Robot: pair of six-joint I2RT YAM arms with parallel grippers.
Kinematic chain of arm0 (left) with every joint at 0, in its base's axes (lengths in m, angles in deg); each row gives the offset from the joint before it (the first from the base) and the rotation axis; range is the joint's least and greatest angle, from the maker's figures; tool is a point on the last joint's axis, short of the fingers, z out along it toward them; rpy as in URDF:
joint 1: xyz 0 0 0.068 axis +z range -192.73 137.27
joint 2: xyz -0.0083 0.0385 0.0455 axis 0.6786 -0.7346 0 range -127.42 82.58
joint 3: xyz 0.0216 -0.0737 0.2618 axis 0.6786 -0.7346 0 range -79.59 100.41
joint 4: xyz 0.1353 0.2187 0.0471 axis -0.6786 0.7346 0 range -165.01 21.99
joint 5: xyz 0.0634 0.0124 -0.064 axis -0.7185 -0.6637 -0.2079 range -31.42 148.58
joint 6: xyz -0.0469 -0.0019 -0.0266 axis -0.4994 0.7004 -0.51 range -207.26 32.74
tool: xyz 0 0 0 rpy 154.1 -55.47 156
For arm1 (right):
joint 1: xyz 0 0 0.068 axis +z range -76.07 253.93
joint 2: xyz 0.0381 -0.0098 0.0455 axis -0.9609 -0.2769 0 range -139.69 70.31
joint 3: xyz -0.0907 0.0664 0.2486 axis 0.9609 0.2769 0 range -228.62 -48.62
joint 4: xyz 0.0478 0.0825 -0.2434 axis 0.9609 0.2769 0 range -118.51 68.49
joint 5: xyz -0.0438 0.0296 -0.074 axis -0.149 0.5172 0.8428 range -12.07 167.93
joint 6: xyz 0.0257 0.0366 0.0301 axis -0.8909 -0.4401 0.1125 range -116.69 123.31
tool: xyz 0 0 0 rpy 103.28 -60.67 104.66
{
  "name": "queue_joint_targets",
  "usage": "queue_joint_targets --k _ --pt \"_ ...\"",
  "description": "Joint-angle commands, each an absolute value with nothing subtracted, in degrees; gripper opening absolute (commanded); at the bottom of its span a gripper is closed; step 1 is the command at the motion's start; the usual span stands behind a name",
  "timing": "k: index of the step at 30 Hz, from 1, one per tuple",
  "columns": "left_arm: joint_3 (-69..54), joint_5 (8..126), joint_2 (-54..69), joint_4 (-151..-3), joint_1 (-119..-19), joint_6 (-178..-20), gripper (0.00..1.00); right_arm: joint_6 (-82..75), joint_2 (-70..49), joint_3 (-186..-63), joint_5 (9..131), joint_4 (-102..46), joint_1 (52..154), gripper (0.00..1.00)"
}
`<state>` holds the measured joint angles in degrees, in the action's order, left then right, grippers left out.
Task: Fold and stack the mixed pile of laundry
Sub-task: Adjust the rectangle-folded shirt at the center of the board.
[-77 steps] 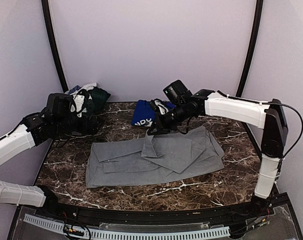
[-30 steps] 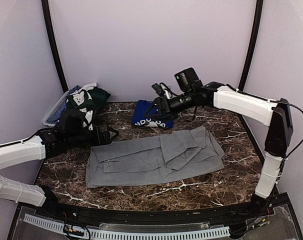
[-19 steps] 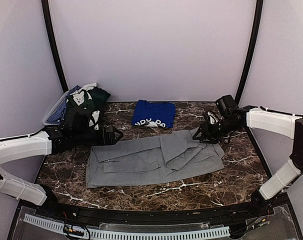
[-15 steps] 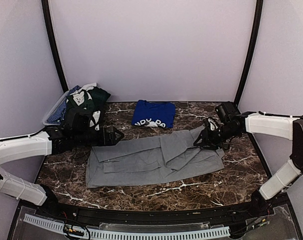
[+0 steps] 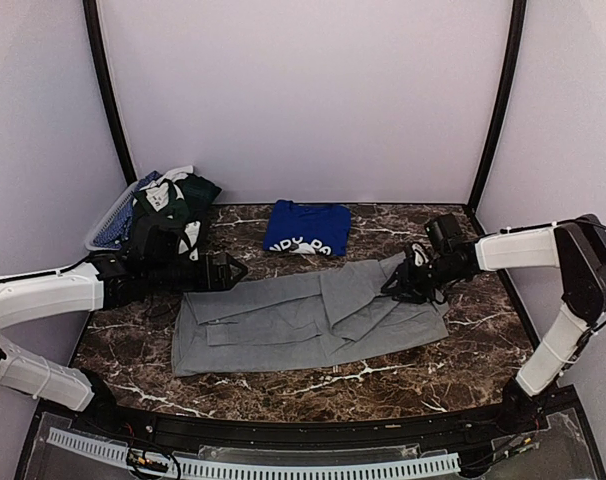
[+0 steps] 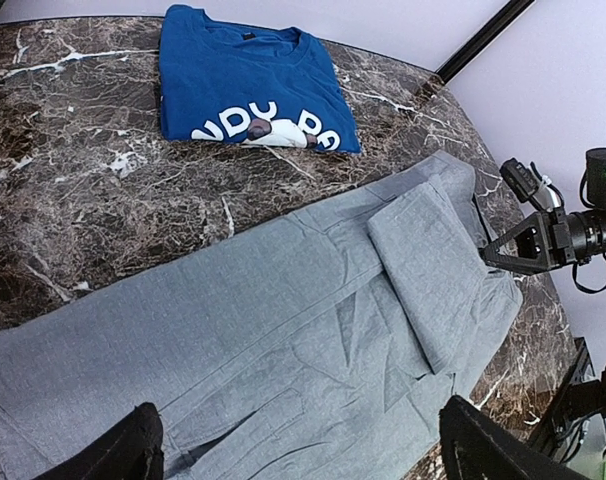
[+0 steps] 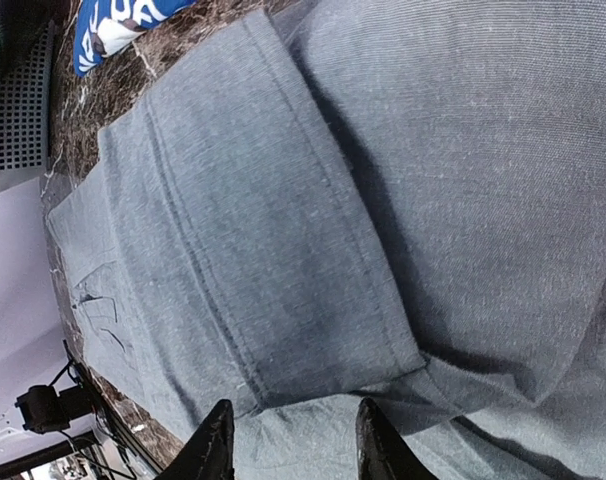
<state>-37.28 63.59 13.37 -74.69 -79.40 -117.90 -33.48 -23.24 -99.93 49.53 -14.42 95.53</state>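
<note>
**One shirt folded, the grey polo part-way, a heap to go**

I count one garment finished. The blue T-shirt (image 5: 305, 227) lies folded flat at the far middle of the table (image 5: 453, 350), print showing.

The grey polo shirt (image 5: 303, 320) is the piece in hand. It lies spread across the middle of the table, its long side running left to right. A flap (image 6: 423, 270) at its right end is already turned in over the body. I judge it needs a couple more folds before it can be stacked.

The dark-green and patterned pieces (image 5: 178, 200) sit heaped at the far left, in and over the mesh basket (image 5: 108, 225), and none of them looks folded.

My left gripper (image 5: 233, 270) hovers near the polo's far edge, toward its left end, fingers spread wide and holding nothing. My right gripper (image 5: 395, 287) is low over the shirt's right end, beside the flap. Its wrist view shows the fingertips (image 7: 211, 450) partway apart with grey cloth beyond them. I cannot tell whether they have pinched any fabric. By my reckoning most of the job is ahead.
</note>
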Motion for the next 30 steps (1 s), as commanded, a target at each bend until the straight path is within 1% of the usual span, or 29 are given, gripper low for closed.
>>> queue_joint_targets --k 1,7,11,12,13,14,15,17,26,30 --pt "-36.41 62.73 14.64 -73.86 -79.64 -117.37 0.95 -34.22 -25.96 -100.54 48.56 -18.99 94.38 0.40" --pt "-36.52 62.65 14.51 -74.20 -79.62 -117.40 0.96 -34.96 -28.33 -100.98 48.14 -21.36 93.80 0.40" --pt "-36.57 62.67 14.44 -74.17 -79.64 -117.41 0.96 -36.03 -29.21 -101.22 48.00 -22.58 93.21 0.34" --pt "-36.53 62.65 14.57 -74.08 -79.64 -117.41 0.96 -36.24 -29.07 -101.07 48.09 -22.73 93.10 0.31" --pt "-36.57 62.56 14.60 -74.01 -79.64 -117.37 0.96 -36.38 -28.86 -100.97 48.17 -22.85 93.09 0.25" --pt "-36.64 62.50 14.74 -74.04 -79.64 -117.33 0.96 -36.56 -28.51 -100.86 48.22 -22.98 93.09 0.16" --pt "-36.79 62.51 14.78 -74.08 -79.64 -117.33 0.96 -36.67 -28.28 -100.75 48.06 -23.10 93.09 0.10" --pt "-36.93 62.53 14.85 -74.19 -79.64 -117.25 0.96 -36.60 -27.77 -100.74 47.49 -23.29 93.09 0.00" --pt "-38.01 62.33 15.11 -74.82 -79.64 -117.75 0.96 -36.29 -22.54 -101.21 46.31 -23.46 94.05 0.00" --pt "-38.42 62.08 15.30 -74.83 -79.64 -117.85 0.96 -36.06 -21.45 -102.80 45.54 -24.15 96.87 0.00"
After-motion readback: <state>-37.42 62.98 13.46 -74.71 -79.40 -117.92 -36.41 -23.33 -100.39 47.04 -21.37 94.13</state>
